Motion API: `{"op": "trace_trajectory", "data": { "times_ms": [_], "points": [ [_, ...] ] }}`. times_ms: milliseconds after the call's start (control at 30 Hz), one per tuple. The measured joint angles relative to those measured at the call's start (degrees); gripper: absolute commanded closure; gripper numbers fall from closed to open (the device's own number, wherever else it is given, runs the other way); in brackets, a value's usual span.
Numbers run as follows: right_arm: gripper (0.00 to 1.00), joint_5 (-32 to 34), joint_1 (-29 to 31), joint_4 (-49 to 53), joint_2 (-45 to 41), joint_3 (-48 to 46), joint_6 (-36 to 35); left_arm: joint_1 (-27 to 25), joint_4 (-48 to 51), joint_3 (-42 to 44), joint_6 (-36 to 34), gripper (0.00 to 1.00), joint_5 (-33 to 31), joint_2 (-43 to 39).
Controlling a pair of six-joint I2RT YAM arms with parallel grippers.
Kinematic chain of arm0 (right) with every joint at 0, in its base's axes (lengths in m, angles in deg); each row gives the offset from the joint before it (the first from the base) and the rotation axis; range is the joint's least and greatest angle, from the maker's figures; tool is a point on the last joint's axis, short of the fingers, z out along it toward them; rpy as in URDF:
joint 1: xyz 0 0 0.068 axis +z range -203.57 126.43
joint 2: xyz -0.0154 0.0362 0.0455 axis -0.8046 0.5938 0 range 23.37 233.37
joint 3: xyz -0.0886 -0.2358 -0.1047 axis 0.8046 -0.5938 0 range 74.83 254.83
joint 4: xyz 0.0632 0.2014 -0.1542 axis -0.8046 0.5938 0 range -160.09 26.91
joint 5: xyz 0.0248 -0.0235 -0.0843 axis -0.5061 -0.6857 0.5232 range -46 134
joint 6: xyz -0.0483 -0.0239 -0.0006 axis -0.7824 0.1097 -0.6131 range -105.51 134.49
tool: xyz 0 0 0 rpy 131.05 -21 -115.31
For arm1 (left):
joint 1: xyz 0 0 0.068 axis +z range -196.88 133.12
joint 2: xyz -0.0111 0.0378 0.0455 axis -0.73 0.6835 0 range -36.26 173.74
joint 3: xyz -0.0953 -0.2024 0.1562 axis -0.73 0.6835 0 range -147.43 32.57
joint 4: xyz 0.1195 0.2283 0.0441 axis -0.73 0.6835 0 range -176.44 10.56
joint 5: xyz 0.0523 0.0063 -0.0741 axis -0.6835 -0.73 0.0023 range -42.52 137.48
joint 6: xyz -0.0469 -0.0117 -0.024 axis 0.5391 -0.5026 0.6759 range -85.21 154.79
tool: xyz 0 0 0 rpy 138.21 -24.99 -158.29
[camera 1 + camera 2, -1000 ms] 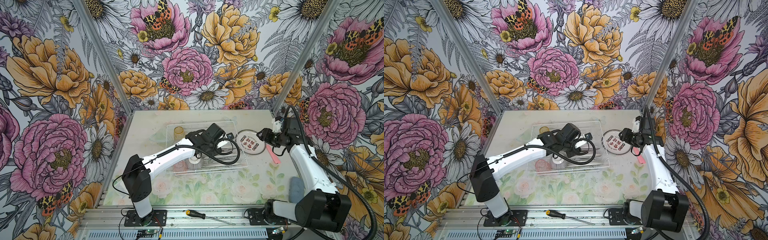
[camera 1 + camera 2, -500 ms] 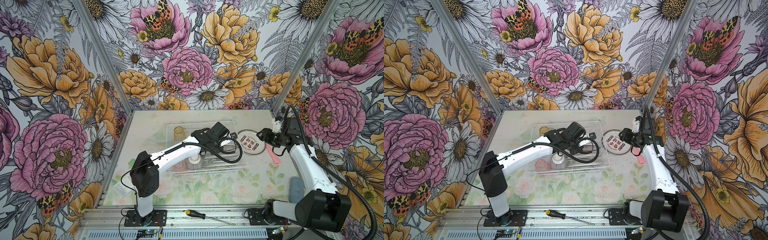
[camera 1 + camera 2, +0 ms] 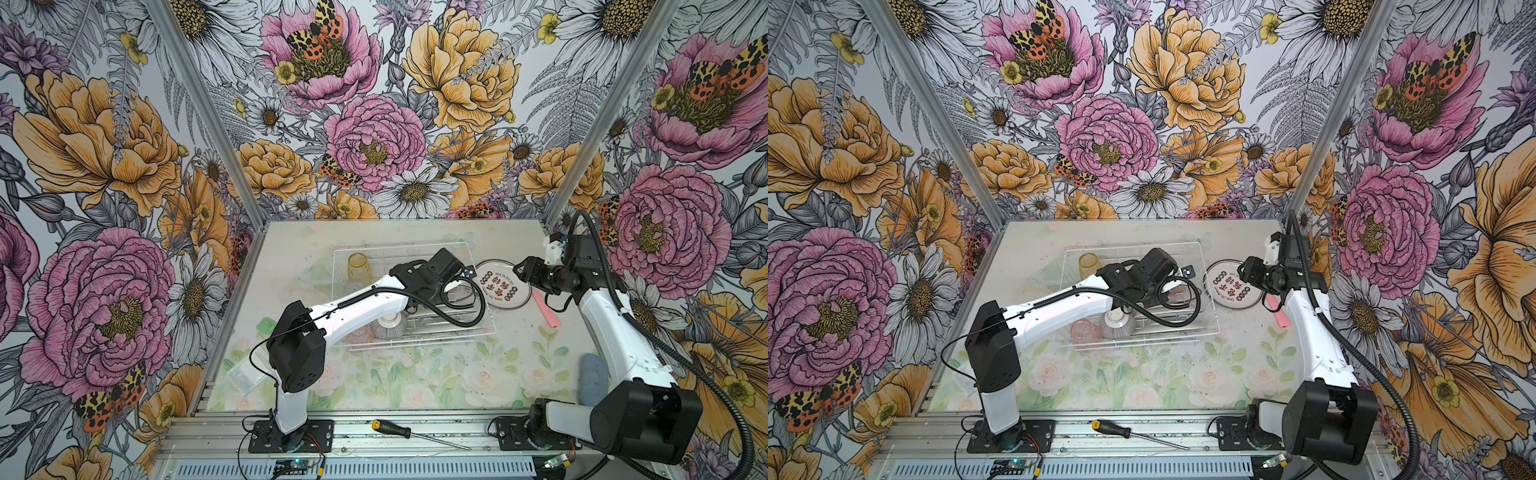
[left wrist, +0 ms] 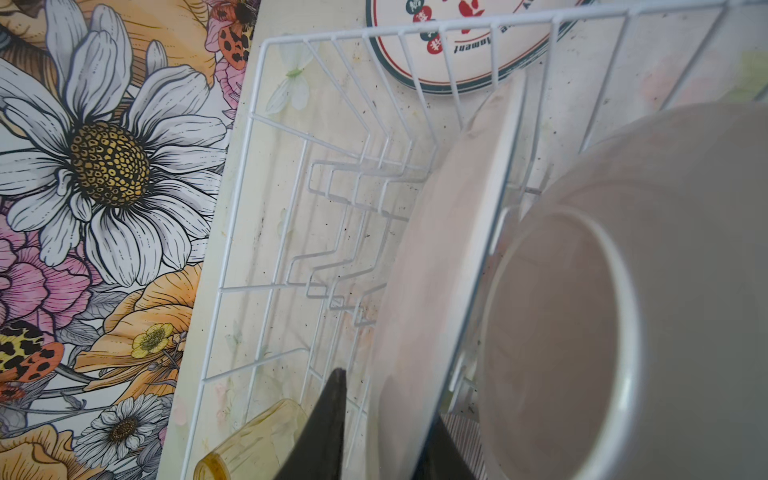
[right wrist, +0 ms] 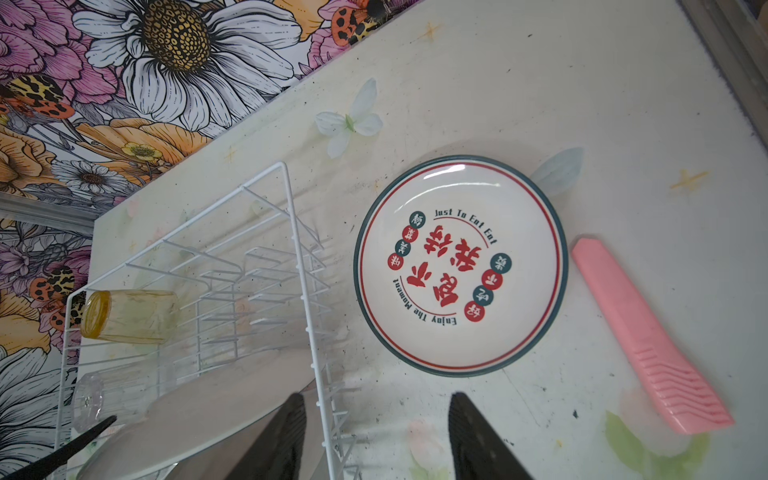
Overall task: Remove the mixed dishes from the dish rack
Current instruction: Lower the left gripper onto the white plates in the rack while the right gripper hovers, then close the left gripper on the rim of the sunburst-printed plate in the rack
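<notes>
Now my left hand (image 4: 388,399), narrow, straddles the round white plate (image 4: 436,249) upright in the white wire dish rack (image 3: 407,255), its rim the only grip.

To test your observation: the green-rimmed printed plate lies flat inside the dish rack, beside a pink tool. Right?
No. The green-rimmed printed plate lies flat on the table outside the dish rack, beside a pink tool; the right wrist view shows it.
</notes>
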Motion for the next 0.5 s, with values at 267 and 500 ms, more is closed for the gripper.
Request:
{"op": "trace_trajectory", "data": {
  "times_ms": [267, 500],
  "points": [
    [0.43, 0.0, 0.0, 0.0, 0.0, 0.0, -0.3, -0.4, -2.7, 0.9, -0.5, 0.77, -3.7, 0.0],
    [0.43, 0.0, 0.0, 0.0, 0.0, -0.4, -0.5, -0.7, -2.8, 1.0, -1.7, 0.9, -4.1, 0.0]
  ]
}}
